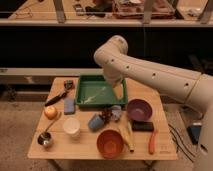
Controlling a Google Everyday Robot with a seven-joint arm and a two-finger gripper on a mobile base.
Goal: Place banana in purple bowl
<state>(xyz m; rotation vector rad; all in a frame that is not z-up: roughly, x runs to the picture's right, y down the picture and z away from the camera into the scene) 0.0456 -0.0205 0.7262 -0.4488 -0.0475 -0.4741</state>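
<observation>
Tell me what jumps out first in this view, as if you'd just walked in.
The big white arm arches in from the picture's right over the wooden table, its tool high over the right part of the green tray. Beside the tool sits the purple bowl; the banana lies on the table nearer the camera, between the orange bowl and a red-orange stick.

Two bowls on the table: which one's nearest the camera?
The orange bowl, at the front edge; the purple bowl sits farther back, just right of the gripper.
</observation>
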